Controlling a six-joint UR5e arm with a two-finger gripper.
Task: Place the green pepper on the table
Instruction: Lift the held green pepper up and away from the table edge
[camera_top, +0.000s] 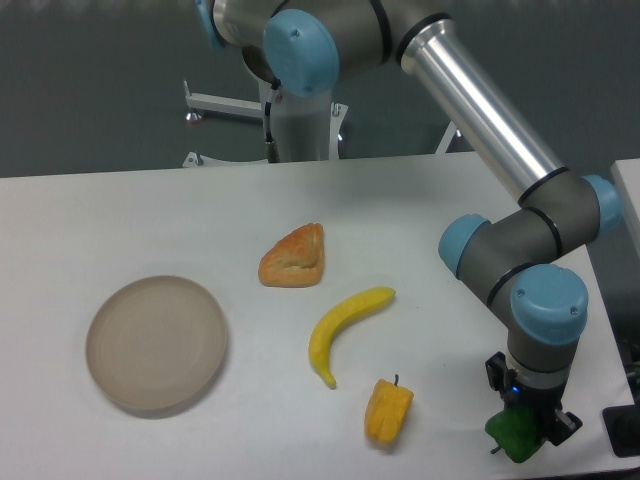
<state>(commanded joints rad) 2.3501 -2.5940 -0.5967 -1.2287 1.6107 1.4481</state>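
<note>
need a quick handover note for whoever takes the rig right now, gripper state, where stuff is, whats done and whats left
Gripper: shut on the small glossy dark-green bell pepper, low at the near right of the white tabletop.
Whether the pepper touches the surface cannot be told.
Done: pepper carried to the table's near right corner.
Left: set it down, open the gripper, lift clear.

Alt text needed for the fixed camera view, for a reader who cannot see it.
The gripper holds the green pepper low at the white table's front right corner. Left of it lie a yellow pepper, banana, pastry and beige plate.
</note>
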